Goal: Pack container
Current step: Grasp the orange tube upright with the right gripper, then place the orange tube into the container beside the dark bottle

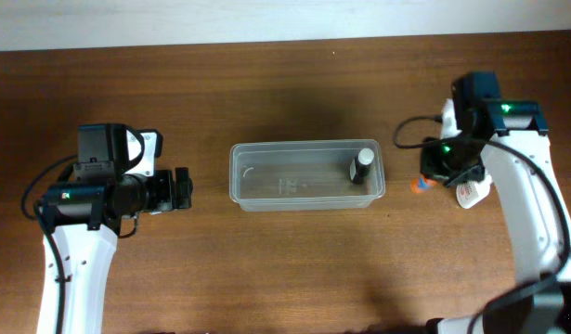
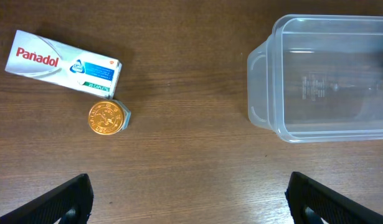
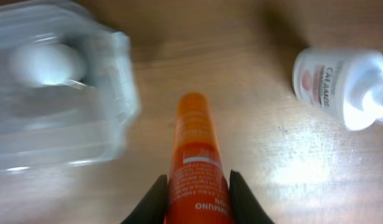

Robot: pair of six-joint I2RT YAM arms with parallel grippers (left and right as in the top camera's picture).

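Note:
The clear plastic container sits mid-table with a small dark bottle with a white cap standing at its right end. It also shows in the left wrist view and, blurred, in the right wrist view. My right gripper is shut on an orange tube, just right of the container; its tip peeks out in the overhead view. A white Calamine bottle stands beside it. My left gripper is open and empty, left of the container.
A white Panadol box and a small jar with a gold lid lie on the wood table left of the container, under the left arm. The right arm reaches in from the right edge.

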